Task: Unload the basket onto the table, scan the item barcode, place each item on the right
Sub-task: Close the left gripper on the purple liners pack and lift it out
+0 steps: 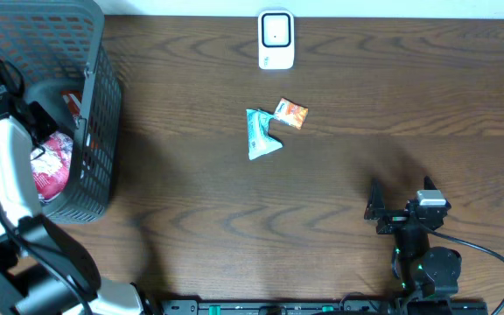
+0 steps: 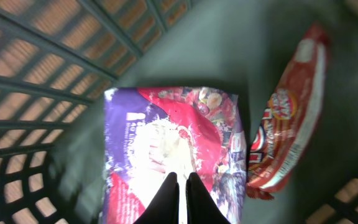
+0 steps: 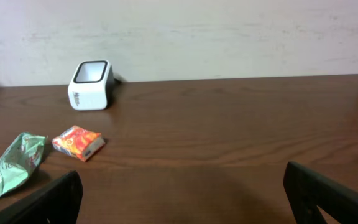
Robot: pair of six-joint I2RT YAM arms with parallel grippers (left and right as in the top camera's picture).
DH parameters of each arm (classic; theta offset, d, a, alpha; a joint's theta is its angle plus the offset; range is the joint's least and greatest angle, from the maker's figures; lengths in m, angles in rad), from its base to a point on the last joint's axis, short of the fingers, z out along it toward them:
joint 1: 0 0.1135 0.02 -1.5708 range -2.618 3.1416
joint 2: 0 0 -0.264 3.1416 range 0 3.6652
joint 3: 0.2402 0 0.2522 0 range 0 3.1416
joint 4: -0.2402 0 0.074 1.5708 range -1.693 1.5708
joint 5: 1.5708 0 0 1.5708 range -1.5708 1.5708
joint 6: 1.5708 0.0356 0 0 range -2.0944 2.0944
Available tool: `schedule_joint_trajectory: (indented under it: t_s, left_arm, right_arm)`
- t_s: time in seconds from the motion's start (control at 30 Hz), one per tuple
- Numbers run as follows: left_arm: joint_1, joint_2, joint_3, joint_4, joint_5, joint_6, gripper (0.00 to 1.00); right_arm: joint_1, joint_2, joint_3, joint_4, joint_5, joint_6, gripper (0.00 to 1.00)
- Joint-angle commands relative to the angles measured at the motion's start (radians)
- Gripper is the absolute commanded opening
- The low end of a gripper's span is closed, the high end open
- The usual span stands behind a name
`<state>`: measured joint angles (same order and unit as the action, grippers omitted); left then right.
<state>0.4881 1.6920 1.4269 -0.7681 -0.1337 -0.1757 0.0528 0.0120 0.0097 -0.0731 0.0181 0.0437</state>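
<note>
purple-red packet (image 2: 142, 143) in basket below left gripper (image 2: 180, 178), which is empty

Dark wooden table (image 1: 191, 219), pale wall (image 3: 229, 31) behind

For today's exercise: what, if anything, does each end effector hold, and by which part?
Left end effector is shut above the purple-and-red packet, holding nothing. Right end effector is open, holding nothing.
</note>
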Motion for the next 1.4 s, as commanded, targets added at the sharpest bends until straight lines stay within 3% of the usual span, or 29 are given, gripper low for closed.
schedule_joint_trajectory:
  t_s: [0.0,0.07,0.1,0.13,0.2,0.53,0.57,0.7,0.87,0.9,1.17,1.37]
  left_arm:
    - [0.003,0.014,-0.008,-0.011,-0.005,0.014,0.26]
    - [0.003,0.031,-0.026,-0.014,-0.005,0.014,0.73]
    - [0.003,0.040,-0.036,-0.014,-0.005,0.014,0.90]
    - [0.003,0.051,-0.047,-0.013,-0.005,0.014,0.96]
    - [0.003,0.080,-0.068,-0.013,-0.005,0.014,1.00]
    - [0.003,0.265,-0.090,-0.011,-0.005,0.014,0.98]
    - [0.003,0.277,-0.090,-0.012,-0.005,0.014,0.98]
    - [0.003,0.317,-0.090,-0.024,-0.005,0.014,0.57]
    - [0.003,0.344,-0.090,-0.047,-0.004,0.014,0.25]
    - [0.003,0.344,-0.090,-0.052,-0.005,0.014,0.07]
    - [0.003,0.292,-0.017,-0.111,-0.005,-0.023,0.07]
    - [0.003,0.114,0.018,-0.087,-0.004,-0.051,0.07]
  right_arm:
    - [-0.006,-0.005,-0.004,-0.001,-0.002,-0.007,0.99]
    - [-0.006,-0.005,-0.004,-0.001,-0.002,-0.007,0.99]
    - [-0.006,-0.005,-0.004,-0.001,-0.002,-0.007,0.99]
    - [-0.006,-0.005,-0.004,-0.001,-0.002,-0.007,0.99]
    - [-0.006,-0.005,-0.004,-0.001,-0.002,-0.007,0.99]
    - [-0.006,-0.005,-0.004,-0.001,-0.002,-0.007,0.99]
    - [-0.006,-0.005,-0.004,-0.001,-0.002,-0.007,0.99]
    - [-0.006,-0.005,-0.004,-0.001,-0.002,-0.007,0.99]
    - [-0.006,-0.005,-0.004,-0.001,-0.002,-0.007,0.99]
    - [-0.006,-0.005,-0.004,-0.001,-0.002,-0.007,0.99]
    - [-0.006,-0.005,-0.004,-0.001,-0.002,-0.007,0.99]
    - [-0.006,-0.005,-0.004,-0.001,-0.002,-0.007,0.99]
